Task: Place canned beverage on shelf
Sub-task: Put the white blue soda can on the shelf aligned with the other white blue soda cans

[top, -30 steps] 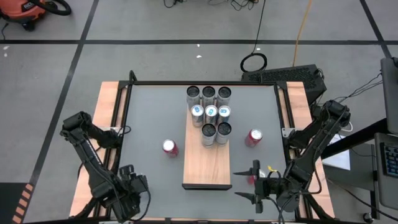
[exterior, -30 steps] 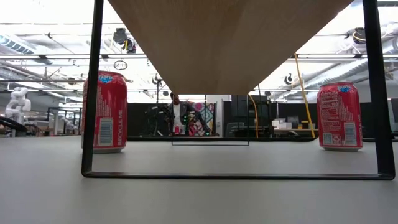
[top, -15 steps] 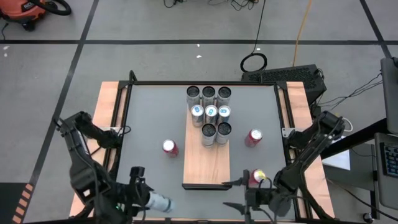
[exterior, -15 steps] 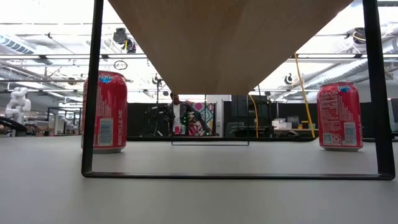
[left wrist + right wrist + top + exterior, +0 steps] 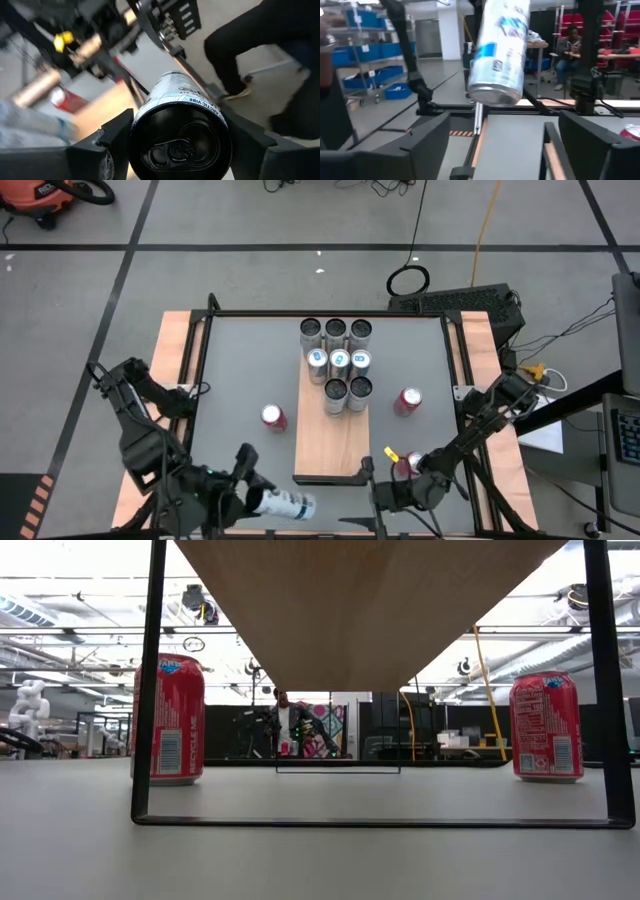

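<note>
My left gripper is at the near edge, shut on a white-and-silver can that is tilted in the air with its free end slanting down toward my right gripper. My right gripper stands open just right of that free end, facing it, touching nothing. In the right wrist view the can hangs ahead of the open fingers. The shelf is a wood-grain board on a dark frame in the table's middle. Several cans stand upright on its far half. My left gripper pinches the can between its two fingers, on the side wall beside its pull-tab end. That end faces the wrist camera. The can reaches out ahead along the fingers, toward the table's right. It is lifted clear of the table.
Red cans stand upright on the grey tabletop: one left of the shelf, one to its right, and one near my right arm. The low view looks under the shelf board, with a person in the room behind.
My left gripper has risen and gone toward the table's right along the near edge, rolling its wrist. The can it holds has come into view and now slants, its free end pointing right and down. My right gripper has moved left and toward the near edge and turned toward the can.
</note>
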Controlling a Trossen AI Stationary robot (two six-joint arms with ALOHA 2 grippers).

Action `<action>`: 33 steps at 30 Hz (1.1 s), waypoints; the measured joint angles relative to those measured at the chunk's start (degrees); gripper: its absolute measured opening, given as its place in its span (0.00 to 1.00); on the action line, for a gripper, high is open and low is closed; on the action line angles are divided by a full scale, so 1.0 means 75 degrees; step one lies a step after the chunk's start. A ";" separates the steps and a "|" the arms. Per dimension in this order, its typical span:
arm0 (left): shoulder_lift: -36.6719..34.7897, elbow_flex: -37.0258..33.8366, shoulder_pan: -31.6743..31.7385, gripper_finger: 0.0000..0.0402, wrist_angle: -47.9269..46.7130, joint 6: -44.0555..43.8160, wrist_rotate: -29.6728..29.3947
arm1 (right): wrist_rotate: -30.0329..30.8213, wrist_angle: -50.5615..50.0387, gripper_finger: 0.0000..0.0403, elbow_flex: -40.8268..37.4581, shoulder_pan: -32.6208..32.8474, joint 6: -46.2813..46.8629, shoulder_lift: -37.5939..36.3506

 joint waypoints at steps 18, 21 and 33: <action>0.0000 -0.0006 0.0613 0.59 0.0619 0.5950 -0.0050 | -0.1491 0.0229 0.93 0.0452 -0.0916 -0.0045 -0.0003; 0.0000 -0.0006 0.0707 0.59 0.0630 0.6279 -0.0046 | -0.1952 0.0226 0.93 0.0552 -0.1099 -0.0146 -0.0003; 0.0011 -0.0006 0.0995 0.61 0.0615 0.6451 0.0014 | -0.2199 0.0081 0.72 0.0592 -0.1454 -0.0172 -0.0003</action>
